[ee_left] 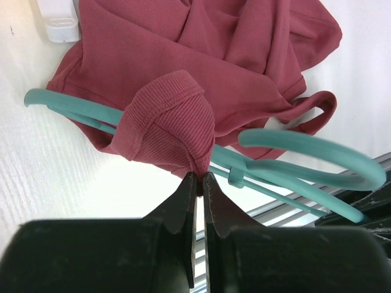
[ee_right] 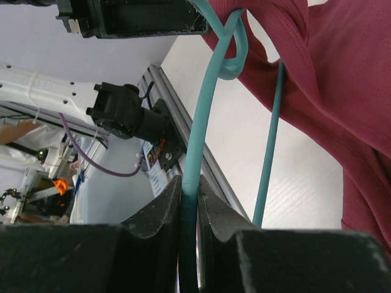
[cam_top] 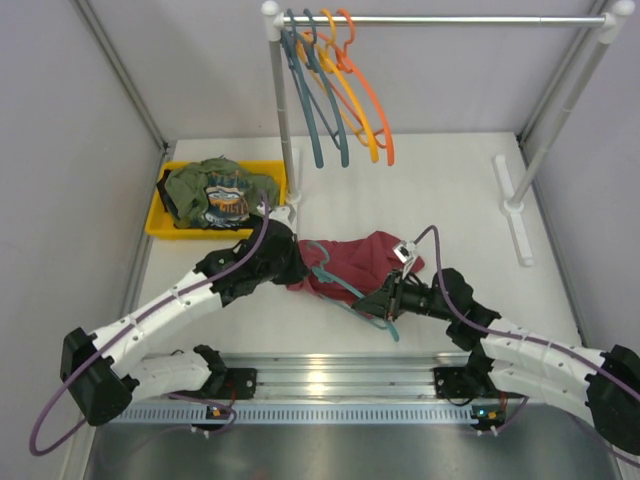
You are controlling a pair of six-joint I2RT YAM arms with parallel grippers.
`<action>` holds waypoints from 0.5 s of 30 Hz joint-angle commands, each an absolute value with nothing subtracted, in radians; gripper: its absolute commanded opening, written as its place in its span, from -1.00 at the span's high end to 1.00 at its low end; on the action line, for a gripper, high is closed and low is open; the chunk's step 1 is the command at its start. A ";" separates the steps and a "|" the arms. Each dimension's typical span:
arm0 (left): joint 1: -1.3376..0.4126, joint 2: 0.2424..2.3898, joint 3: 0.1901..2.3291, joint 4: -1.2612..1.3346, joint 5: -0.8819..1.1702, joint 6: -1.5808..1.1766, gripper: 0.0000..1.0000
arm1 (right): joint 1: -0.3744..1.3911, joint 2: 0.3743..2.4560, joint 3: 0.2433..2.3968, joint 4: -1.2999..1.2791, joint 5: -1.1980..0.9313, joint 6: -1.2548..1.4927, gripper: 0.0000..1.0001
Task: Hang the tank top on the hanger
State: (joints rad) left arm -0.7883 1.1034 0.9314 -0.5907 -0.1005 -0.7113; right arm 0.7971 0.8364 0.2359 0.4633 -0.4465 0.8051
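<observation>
**Left gripper [ee_left: 198,178] pinching cloth, right gripper [ee_right: 189,186] clamped on the hanger**

My left jaws are closed almost flat on a bunched fold of the tank top [ee_left: 244,61], right at a ribbed, stitched edge. My right jaws are closed around a thin bar of the teal hanger [ee_right: 201,134], which I judge to be partway along one shoulder, though the wrist view does not settle that. The garment lies crumpled on the table [cam_top: 450,190] between the two arms. The hanger is under and partly through it: one curved shoulder pokes out on each side of the fold I am holding.

The top looks light and completely limp, so it will sag, fold and drag wherever I am not holding it. The ribbed knit should give the pads decent friction. The stitched hem or a strap is the place to hold, because a doubled edge will not stretch or slip out like a single layer.

The hanger is stiff, smooth plastic, light and likely to swivel in a two-finger grip. I want it held close to the neck, leaving both shoulders free for the armholes
</observation>
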 commanded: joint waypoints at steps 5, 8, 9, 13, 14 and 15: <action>-0.793 1.065 0.879 -0.531 -0.173 -0.703 0.28 | 0.816 0.894 0.221 0.687 -0.410 0.779 1.00; -0.793 1.017 0.842 -0.506 -0.201 -0.689 0.15 | 0.816 0.910 0.213 0.695 -0.410 0.779 1.00; -0.793 0.997 0.836 -0.502 -0.204 -0.681 0.14 | 0.816 0.913 0.213 0.696 -0.408 0.778 1.00; -0.793 0.941 0.787 -0.424 -0.167 -0.647 0.13 | 0.818 0.936 0.218 0.706 -0.413 0.778 1.00; -0.793 0.927 0.757 -0.395 -0.123 -0.632 0.12 | 0.818 0.940 0.218 0.706 -0.414 0.778 1.00; -0.792 0.896 0.741 -0.333 -0.106 -0.624 0.09 | 0.818 0.945 0.221 0.706 -0.416 0.776 1.00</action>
State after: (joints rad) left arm -0.7883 0.9546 0.7841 -0.4992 -0.1585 -0.6735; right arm 0.8032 0.9348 0.2142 0.5957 -0.4194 0.8043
